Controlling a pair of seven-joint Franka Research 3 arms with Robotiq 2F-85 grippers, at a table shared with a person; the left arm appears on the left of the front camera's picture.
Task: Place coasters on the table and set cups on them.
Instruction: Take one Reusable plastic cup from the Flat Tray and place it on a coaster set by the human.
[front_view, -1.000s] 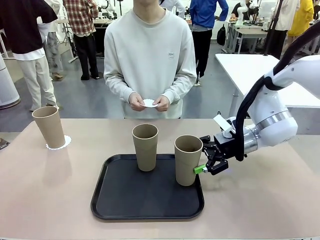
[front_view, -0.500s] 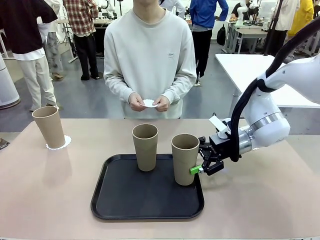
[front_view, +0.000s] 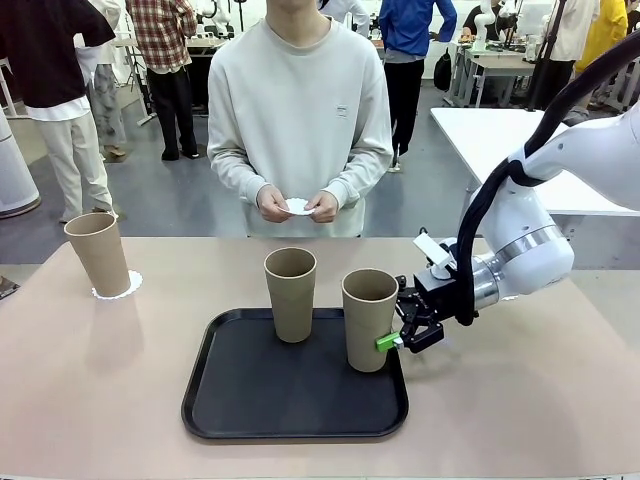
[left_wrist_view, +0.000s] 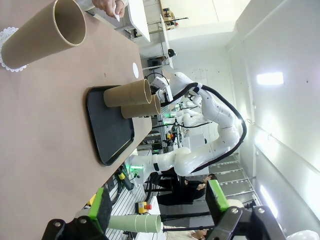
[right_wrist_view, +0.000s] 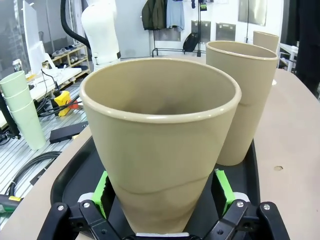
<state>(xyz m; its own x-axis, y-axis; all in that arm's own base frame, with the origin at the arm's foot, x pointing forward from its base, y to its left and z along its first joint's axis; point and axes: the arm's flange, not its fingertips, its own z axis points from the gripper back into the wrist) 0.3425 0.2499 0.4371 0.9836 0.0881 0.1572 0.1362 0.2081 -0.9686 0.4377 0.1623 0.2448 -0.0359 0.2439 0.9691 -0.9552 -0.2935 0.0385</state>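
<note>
- Busy lab behind; up front the table carries a black tray, with a person at the far side.
- Your right gripper straddles the right cup low on its wall, at the tray's right side.
- From the right wrist, its jaws stand wide apart, one green pad on each side, not clamped. Whether the pads touch the paper, you can't tell.
- Your left gripper hangs with jaws apart, nothing between them.
- The far-left cup sits on its coaster; that one looks done.
- The middle cup waits on the tray, near the one you're on.
- Risk one: squeeze too hard and thin paper buckles.
- Risk two: squeeze too lightly and a tapered wall could slide down through the pads.
- Risk three: lift low and the base may catch the tray lip and tip.
- Risk four: swing left and you clip the middle cup.
- The spare coaster is in the person's hands, not laid down, but another already lies on the table beyond the tray, so a landing spot is ready.
</note>
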